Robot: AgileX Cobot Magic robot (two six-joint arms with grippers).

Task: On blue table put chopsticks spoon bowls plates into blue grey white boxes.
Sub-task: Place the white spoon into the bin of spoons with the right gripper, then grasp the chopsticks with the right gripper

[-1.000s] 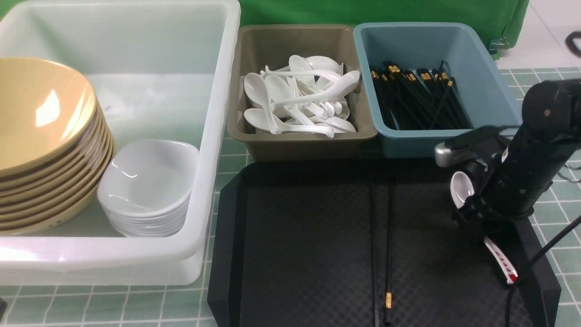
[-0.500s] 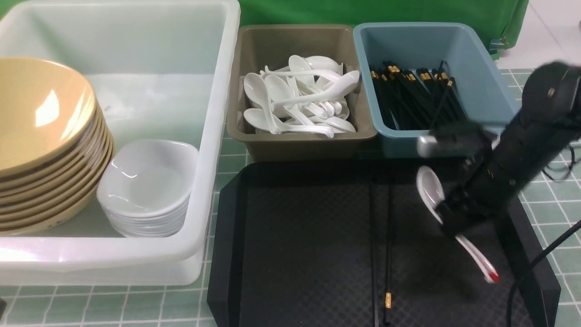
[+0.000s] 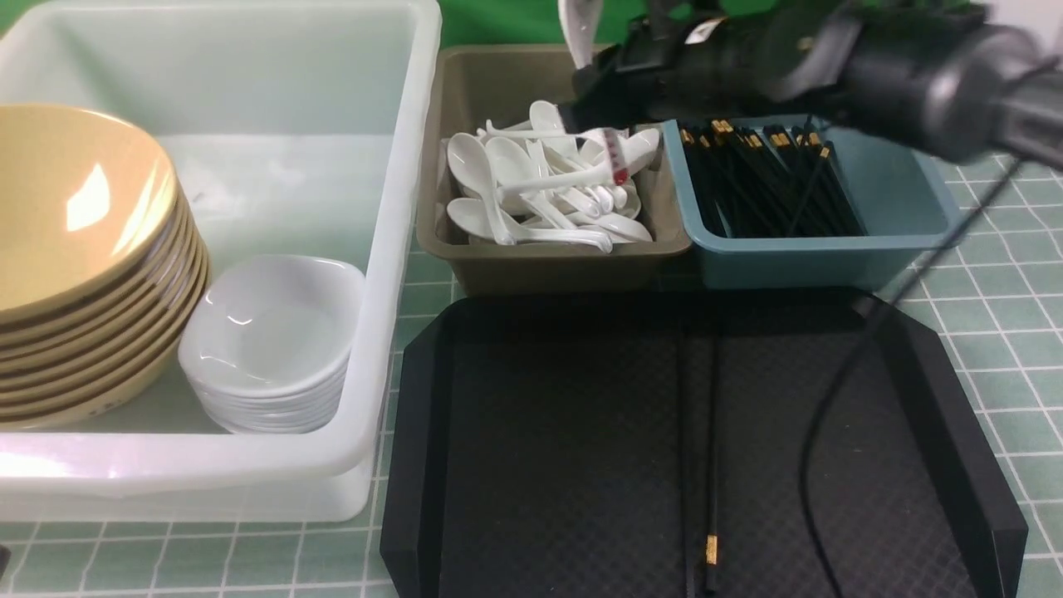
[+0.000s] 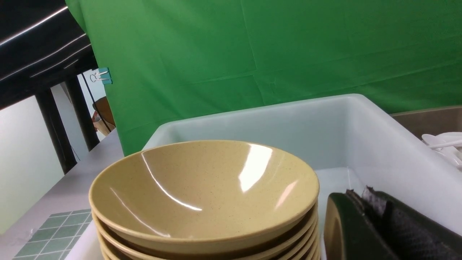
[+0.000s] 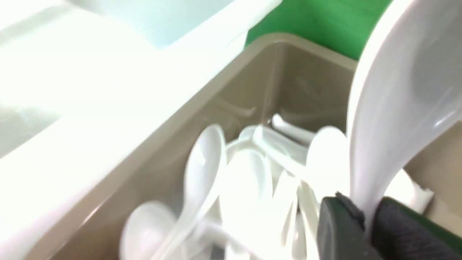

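The right hand (image 3: 591, 93) was clamped on a white spoon (image 3: 579, 29) in the front view, reaching across from the right over the grey box (image 3: 465, 249); the spoon stood nearly upright, bowl up, its red-marked handle end just above the heap of spoons (image 3: 531, 191) that filled that box, and whether it touched them could not be told. To the left, the white box (image 3: 399, 249) held a tilted stack of tan bowls (image 3: 75, 249) and, beside it, a stack of white dishes (image 3: 274, 332). To the right of the grey box, the blue box (image 3: 830, 257) held a bundle of black chopsticks (image 3: 764, 183). Nearer the robot, a black tray (image 3: 540, 415) lay on the green-tiled desk (image 3: 996, 307) with one pair of chopsticks (image 3: 710, 465) lying lengthwise on it. In the left wrist view the left hand (image 4: 361, 198) was closed, its dark pads (image 4: 397, 224) pressed together with nothing between them, held level short of the tan bowls (image 4: 202, 187) and the white box (image 4: 379, 137); a corner of the grey box (image 4: 433, 119) with a few spoons (image 4: 444, 142) showed past the wall, and a green backdrop (image 4: 288, 54) stood behind. In the blurred right wrist view the right hand (image 5: 366, 216) pinched the white spoon (image 5: 389, 108) by its handle between two dark pads (image 5: 335, 231), over the spoons (image 5: 245, 180) in the grey box (image 5: 202, 119), with the white box (image 5: 72, 90) alongside.
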